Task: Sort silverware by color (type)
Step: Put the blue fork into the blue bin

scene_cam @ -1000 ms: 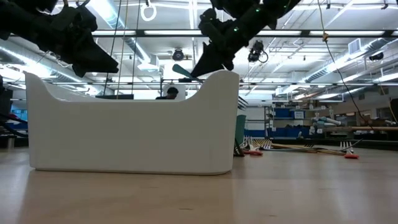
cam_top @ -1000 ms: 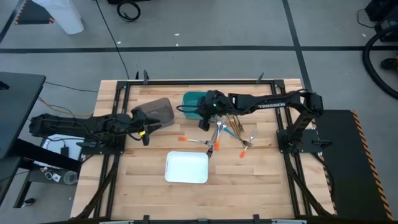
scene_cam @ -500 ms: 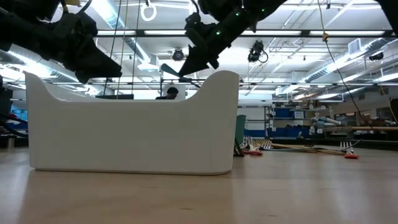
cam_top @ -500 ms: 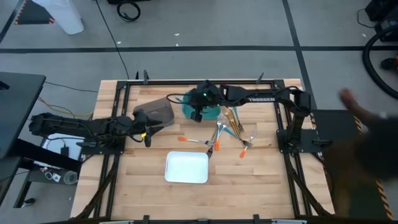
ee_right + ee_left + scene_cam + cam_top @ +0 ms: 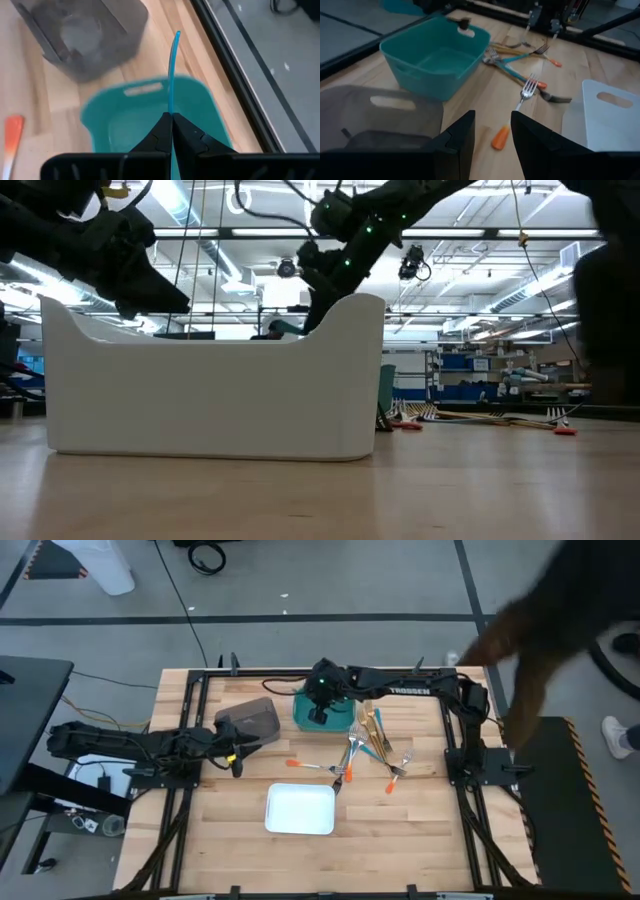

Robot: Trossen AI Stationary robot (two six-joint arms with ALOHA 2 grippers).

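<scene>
right tool (image 5: 171, 125) pinching slim teal-blue utensil handle (image 5: 172, 70) | above teal plastic bin (image 5: 200, 100) | left tool (image 5: 492, 137) parted, empty, beside grey bin (image 5: 252, 722)

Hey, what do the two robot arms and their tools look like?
Both arms are dark, almost black, jointed tubes. The right arm carries white lettering along its forearm and a green light near the wrist. The left arm shows a small yellow tag near its wrist. The left tool and the right tool each have two flat black fingers.
</scene>
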